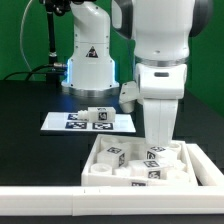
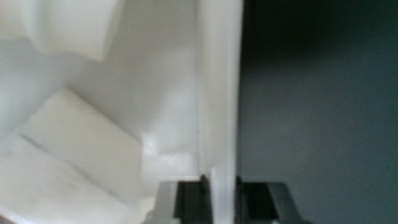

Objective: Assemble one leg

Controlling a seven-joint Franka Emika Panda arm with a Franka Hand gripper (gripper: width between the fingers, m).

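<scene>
My gripper point(image 1: 160, 143) reaches straight down into the white walled tray point(image 1: 95, 170) at the front of the exterior view. Several small white legs with black-and-white tags lie in the tray around it, one point(image 1: 117, 153) to the exterior view's left and one point(image 1: 156, 173) in front. In the wrist view my gripper point(image 2: 221, 203) stands with its black fingers point(image 2: 185, 203) pressed on both sides of a thin white panel edge point(image 2: 219, 110). I cannot tell from these views whether that edge is a loose flat part or a wall.
The marker board point(image 1: 62, 122) lies on the black table behind the tray, with a small white tagged block point(image 1: 86, 115) on it. The robot base point(image 1: 88, 60) stands at the back. A long white wall point(image 1: 60, 200) runs along the front.
</scene>
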